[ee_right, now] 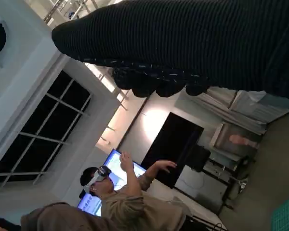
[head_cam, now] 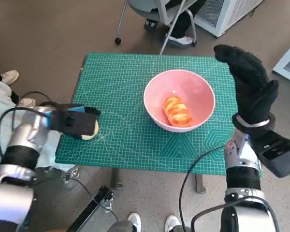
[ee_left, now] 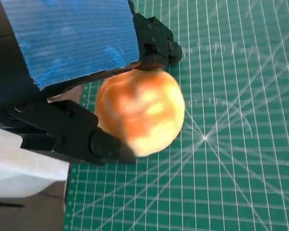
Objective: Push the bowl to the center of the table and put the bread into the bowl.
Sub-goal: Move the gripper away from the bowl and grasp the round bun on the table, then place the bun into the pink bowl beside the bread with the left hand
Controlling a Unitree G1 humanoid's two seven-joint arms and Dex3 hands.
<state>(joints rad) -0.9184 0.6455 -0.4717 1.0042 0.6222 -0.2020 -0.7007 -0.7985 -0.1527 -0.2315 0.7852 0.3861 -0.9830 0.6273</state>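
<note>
While gripped, bread roll [ee_left: 140, 111] sits between left hand [ee_left: 82, 67] fingers [ee_left: 106, 144].

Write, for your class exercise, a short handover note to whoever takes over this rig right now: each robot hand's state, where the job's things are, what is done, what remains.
Left robot hand: grips a round golden bread roll at the green cutting mat's left edge.
Right robot hand: raised beside the table's right edge, holding nothing.
Pink round bowl: right of the mat's centre, with an orange-glazed bread piece inside.
Done: one bread in the bowl.
Left: carry the roll to the bowl and release it.
</note>
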